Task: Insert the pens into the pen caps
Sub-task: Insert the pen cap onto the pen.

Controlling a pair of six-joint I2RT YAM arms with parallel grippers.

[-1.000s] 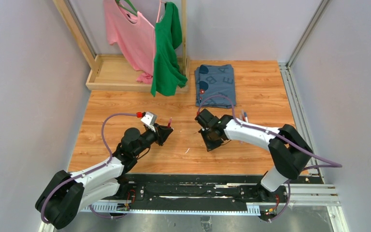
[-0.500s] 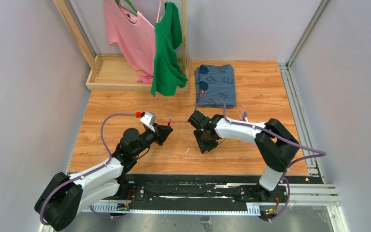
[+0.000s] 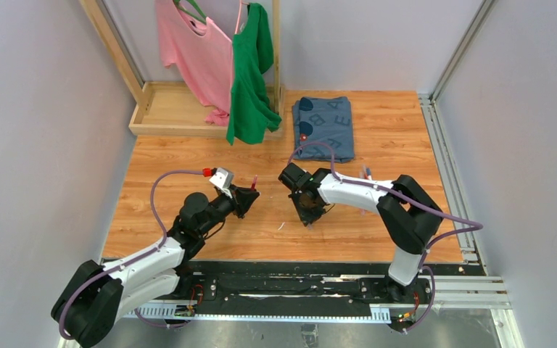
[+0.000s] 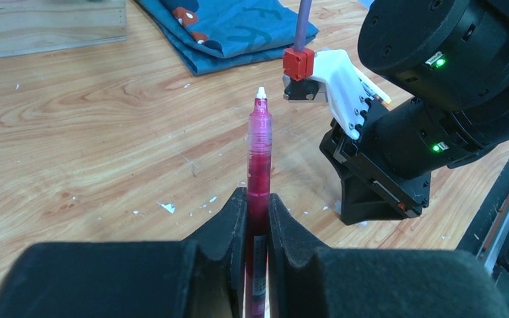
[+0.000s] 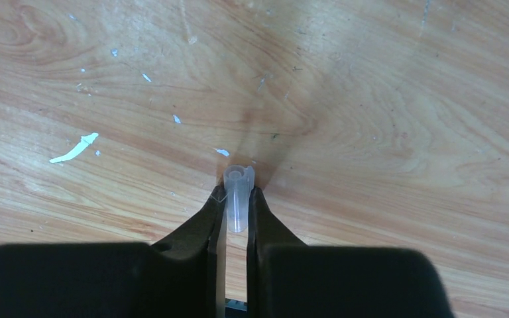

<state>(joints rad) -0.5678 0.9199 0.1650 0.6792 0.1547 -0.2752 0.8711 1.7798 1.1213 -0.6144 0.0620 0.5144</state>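
My left gripper [image 4: 257, 202] is shut on a dark red pen [image 4: 260, 142], whose white tip points up. From above, that pen [image 3: 253, 183] sticks out of the left gripper [image 3: 246, 197] left of the table's middle. A small clear pen cap [image 5: 239, 179] is pinched between the fingers of my right gripper [image 5: 237, 196], just above the wooden table. That right gripper [image 3: 310, 212] points down, a short way right of the red pen. More pens [image 3: 366, 172] lie behind the right arm.
A folded blue shirt [image 3: 324, 127] lies at the back middle. A wooden rack [image 3: 181, 109] with a pink shirt and a green shirt [image 3: 250, 80] stands at the back left. A white sliver of scrap [image 5: 73, 149] and small flecks lie on the wood.
The right arm has swung left, bringing its gripper closer to the red pen. The left arm and its pen have stayed put.
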